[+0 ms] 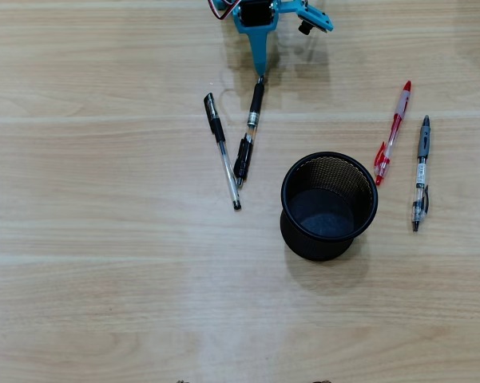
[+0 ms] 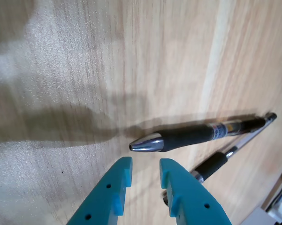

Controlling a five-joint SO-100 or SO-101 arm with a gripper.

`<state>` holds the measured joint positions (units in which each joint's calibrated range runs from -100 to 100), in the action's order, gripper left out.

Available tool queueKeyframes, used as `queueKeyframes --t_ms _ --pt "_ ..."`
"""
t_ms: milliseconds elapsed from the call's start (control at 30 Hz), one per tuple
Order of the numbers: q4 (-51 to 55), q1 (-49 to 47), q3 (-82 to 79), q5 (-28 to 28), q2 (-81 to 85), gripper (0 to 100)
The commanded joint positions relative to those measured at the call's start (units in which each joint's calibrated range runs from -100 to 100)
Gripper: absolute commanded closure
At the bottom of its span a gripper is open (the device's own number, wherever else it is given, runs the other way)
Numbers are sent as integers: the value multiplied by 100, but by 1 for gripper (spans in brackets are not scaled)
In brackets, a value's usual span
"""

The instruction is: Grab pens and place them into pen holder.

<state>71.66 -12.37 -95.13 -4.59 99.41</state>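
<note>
In the overhead view the blue gripper (image 1: 260,72) points down from the top edge, its tip just above the upper end of a black pen (image 1: 249,132). A second black pen with a clear barrel (image 1: 223,152) lies just left of the first. The red pen (image 1: 393,132) and the grey pen (image 1: 421,171) lie to the right of the black mesh pen holder (image 1: 311,247), which stands upright. In the wrist view the gripper (image 2: 145,169) is open by a narrow gap, empty, just short of the silver tip of the black pen (image 2: 183,136). The other black pen (image 2: 215,163) lies below it and to the right.
Everything rests on a light wooden table (image 1: 104,263). The arm's gripper shows at the top edge of the overhead view.
</note>
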Motion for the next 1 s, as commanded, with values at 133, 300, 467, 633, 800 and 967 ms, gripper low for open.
queueKeyframes --t_ms 133,300,467,633,800,967 --pt "298 43 246 15 -8 93" --pt "298 43 246 15 -8 93" --pt "298 92 246 4 -8 93" --pt "298 140 246 4 -8 93" --pt "298 148 246 4 -8 93" --pt "281 334 301 -6 -17 92"
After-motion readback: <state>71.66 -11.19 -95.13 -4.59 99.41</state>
